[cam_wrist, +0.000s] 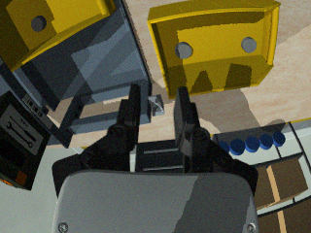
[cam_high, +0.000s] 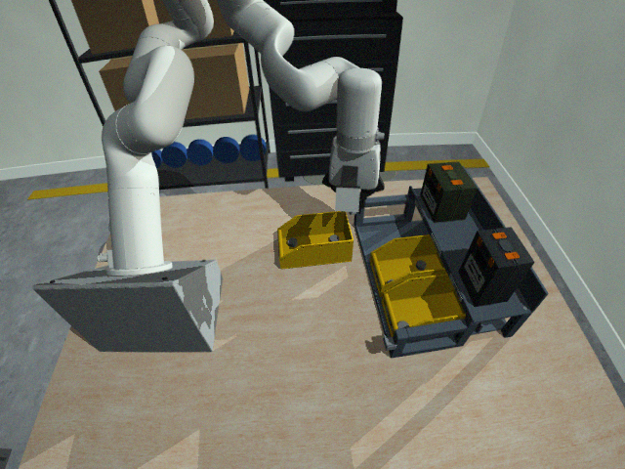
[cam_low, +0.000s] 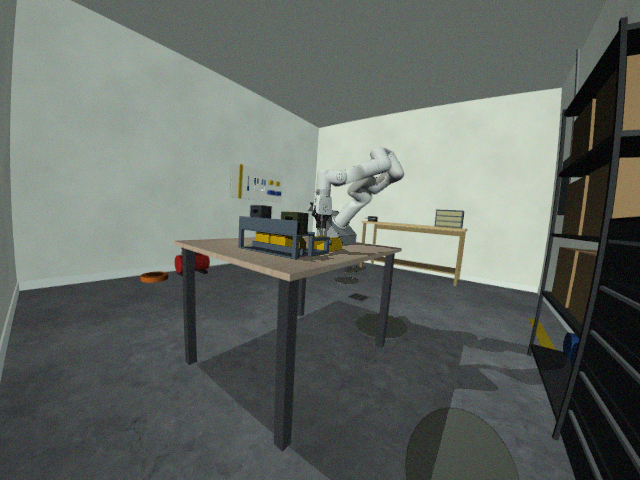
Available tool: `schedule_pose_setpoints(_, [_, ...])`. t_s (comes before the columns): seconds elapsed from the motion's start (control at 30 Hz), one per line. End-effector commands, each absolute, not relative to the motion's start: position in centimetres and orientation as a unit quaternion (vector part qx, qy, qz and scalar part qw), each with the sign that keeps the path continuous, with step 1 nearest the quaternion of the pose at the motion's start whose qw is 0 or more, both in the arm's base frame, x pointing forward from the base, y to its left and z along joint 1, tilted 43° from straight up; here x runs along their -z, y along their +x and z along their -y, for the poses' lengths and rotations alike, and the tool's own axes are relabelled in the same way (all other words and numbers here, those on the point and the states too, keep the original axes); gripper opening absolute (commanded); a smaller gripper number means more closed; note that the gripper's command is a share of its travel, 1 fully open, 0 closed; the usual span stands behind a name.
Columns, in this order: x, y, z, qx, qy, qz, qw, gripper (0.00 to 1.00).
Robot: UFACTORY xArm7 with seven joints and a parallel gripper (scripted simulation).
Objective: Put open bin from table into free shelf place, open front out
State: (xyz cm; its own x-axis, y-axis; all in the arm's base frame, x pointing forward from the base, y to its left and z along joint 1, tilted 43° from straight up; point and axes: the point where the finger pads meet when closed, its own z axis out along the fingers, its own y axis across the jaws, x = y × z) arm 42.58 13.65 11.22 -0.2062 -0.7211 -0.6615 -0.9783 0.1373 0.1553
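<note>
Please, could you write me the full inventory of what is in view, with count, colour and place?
Loose open bin: one, yellow, on the table, two grey parts inside
Row bins: two, yellow, on the shelf
Shelf: one, blue-grey, on the table
Cases: two, green and black, on the shelf's upper board
Drawer cabinet: one, black, beside the rack
Storage rack: one, black, past the table
Cardboard boxes: several, brown, on the rack
Cylinders: at least five, blue, low on the rack
Side table: one, pale wood, by the far wall
Red cylinder: one, on the floor
Orange disc: one, on the floor
Arm: one, white, on a grey base
Fingers: two, black, apart, nothing between
</note>
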Motion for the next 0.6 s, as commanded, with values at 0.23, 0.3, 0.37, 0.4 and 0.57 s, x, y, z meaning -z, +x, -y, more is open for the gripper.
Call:
schedule_pose_setpoints(0.23, [-11.27,42.6,-13.44,-0.274,-0.632,-0.683,0.243,0.33])
schedule_pose_setpoints(0.3, [-11.23,42.52,-13.39,-0.261,-0.666,-0.649,0.257,0.33])
schedule_pose_setpoints(0.37, [-11.21,42.48,-13.37,-0.255,-0.683,-0.632,0.264,0.33])
schedule_pose_setpoints(0.4, [-11.21,42.48,-13.37,-0.255,-0.683,-0.632,0.264,0.33])
schedule_pose_setpoints(0.57, [-11.21,42.48,-13.37,-0.255,-0.683,-0.632,0.264,0.33])
